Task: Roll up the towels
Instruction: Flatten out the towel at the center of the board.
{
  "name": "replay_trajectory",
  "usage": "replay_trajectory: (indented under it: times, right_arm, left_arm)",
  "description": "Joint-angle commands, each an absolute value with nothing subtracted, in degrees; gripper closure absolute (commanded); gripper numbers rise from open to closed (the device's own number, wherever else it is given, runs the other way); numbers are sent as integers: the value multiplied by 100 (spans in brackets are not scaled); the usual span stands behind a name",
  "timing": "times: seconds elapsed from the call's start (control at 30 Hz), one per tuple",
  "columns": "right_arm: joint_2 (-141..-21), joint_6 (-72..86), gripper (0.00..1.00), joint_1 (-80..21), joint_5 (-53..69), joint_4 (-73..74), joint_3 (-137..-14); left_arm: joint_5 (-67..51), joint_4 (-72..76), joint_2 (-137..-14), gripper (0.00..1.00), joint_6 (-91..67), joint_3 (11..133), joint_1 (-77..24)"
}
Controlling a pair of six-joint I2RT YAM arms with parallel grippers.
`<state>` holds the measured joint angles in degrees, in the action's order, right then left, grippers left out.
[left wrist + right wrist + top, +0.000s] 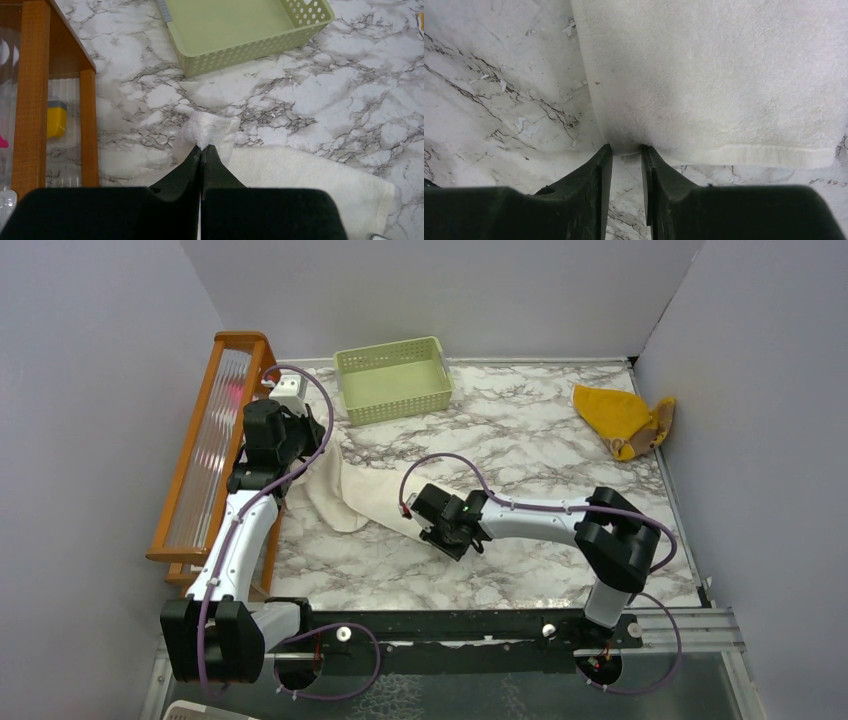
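The left arm (240,530) reaches straight out from its base along the wooden rack (200,460) at the counter's (520,440) left edge, its wrist bent over the far-left part of the marble. The left hand (201,148) points more sideways than down, and its fingers are pressed together on a corner of the cream-white towel (345,490). A small tuft of cloth stands up just past the tips. The green basket (240,52) sits beyond that corner, apart from it.

From the pinched corner the cream-white towel runs toward the middle of the counter, lying mostly flat with a fold near its left end.

The right arm (540,517) rises from its base on the right, bends at the elbow and stretches leftward low over the counter. The right hand (626,148) meets the towel's near edge. Its fingers stand a narrow gap apart, and the hem bunches right at the tips. They do not have hold of the cloth.

The mustard-yellow towel (620,420) lies crumpled in the far-right corner, well apart from both hands.
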<state>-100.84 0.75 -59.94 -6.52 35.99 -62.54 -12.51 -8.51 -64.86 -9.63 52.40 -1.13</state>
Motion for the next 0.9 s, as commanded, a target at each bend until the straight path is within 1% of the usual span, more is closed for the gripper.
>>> replay_trajectory:
  times: [0.0, 0.07, 0.17, 0.2, 0.27, 0.3, 0.43, 0.57, 0.6, 0.67, 0.8, 0.87]
  right_arm:
    - [-10165, 56, 72, -6020, -963, 3460, -6463]
    - [-10158, 46, 72, -6018, -982, 3496, -6506]
    - [-10180, 35, 67, -6015, -1014, 3515, -6555]
    - [-10191, 32, 64, -6015, -1025, 3517, -6572]
    - [-10217, 31, 54, -6016, -1034, 3501, -6573]
    - [-10228, 21, 51, -6013, -1030, 3480, -6560]
    - [-10360, 29, 48, -6021, -957, 3434, -6578]
    - [-10391, 35, 48, -6013, -895, 3434, -6588]
    - [-10390, 35, 48, -6017, -892, 3424, -6584]
    - [-10401, 40, 52, -6018, -887, 3411, -6574]
    - [-10400, 54, 71, -6016, -902, 3393, -6572]
    - [-10397, 66, 77, -6020, -936, 3408, -6568]
  left_arm:
    - [-1386, -740, -6503, 100, -892, 5212, -70]
    - [-1396, -738, -6507, 100, -879, 5216, -70]
    - [-1401, -744, -6532, 100, -877, 5208, -62]
    - [-1402, -747, -6531, 100, -871, 5204, -66]
    - [-1410, -743, -6539, 100, -870, 5208, -64]
    - [-1422, -739, -6539, 100, -866, 5204, -66]
    - [-1431, -740, -6557, 100, -854, 5200, -53]
    - [-1439, -748, -6557, 100, -844, 5194, -53]
    - [-1439, -752, -6557, 100, -848, 5194, -53]
    - [-1452, -750, -6565, 100, -852, 5194, -44]
    - [-1459, -747, -6568, 100, -849, 5194, -44]
    - [-1459, -752, -6565, 100, -847, 5195, -45]
